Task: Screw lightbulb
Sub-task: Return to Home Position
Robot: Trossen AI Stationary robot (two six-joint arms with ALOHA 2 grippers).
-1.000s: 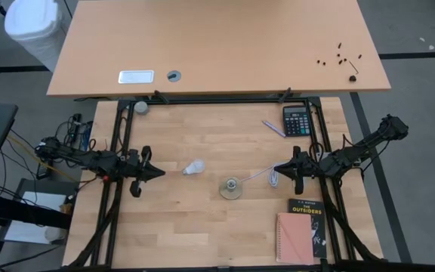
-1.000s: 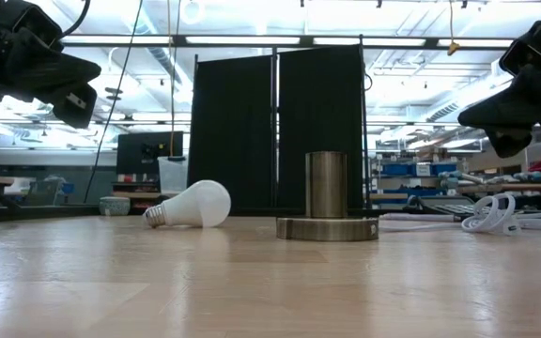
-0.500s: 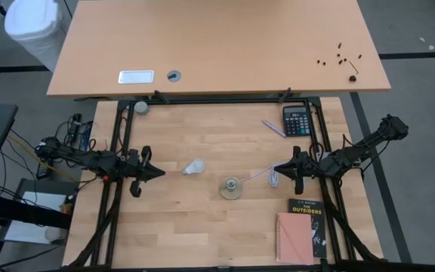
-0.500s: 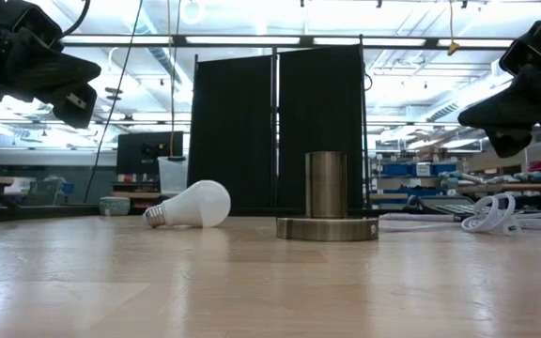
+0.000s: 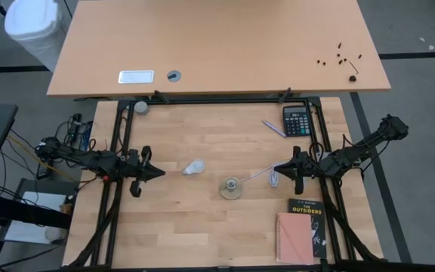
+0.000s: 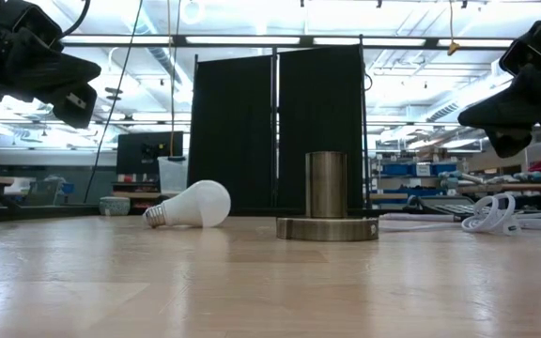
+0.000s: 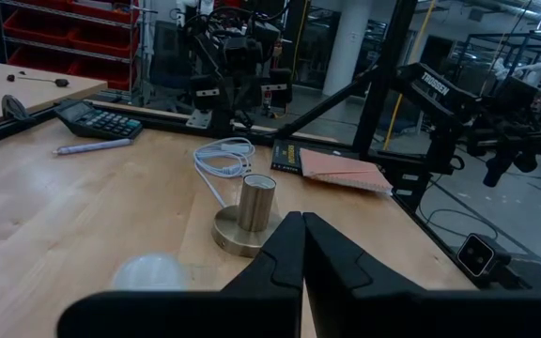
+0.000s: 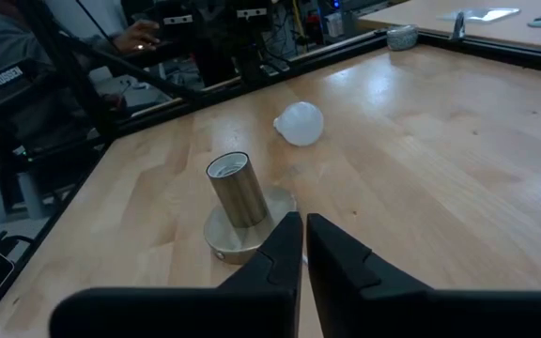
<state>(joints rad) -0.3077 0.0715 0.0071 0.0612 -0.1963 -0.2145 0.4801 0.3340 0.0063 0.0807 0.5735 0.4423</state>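
We find the fingers (image 7: 278,272) of the left gripper (image 5: 157,172) pressed together on nothing, and those of the right gripper (image 5: 278,168) likewise closed and empty. Both are raised above the light wooden desk (image 5: 217,227), at opposite sides. Between them, the small white pear-shaped lightbulb (image 5: 195,167) lies on its side on the desk, near but apart from the upright round metal socket (image 5: 231,187).

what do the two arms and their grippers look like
Both arms are near-black chains of slim jointed links. The left arm has a small red spot near its wrist and a tangle of dark, red and yellowish cables at its base. The right arm is plain dark. The left gripper and the right gripper each end in two dark, tapering, wedge-shaped fingers.
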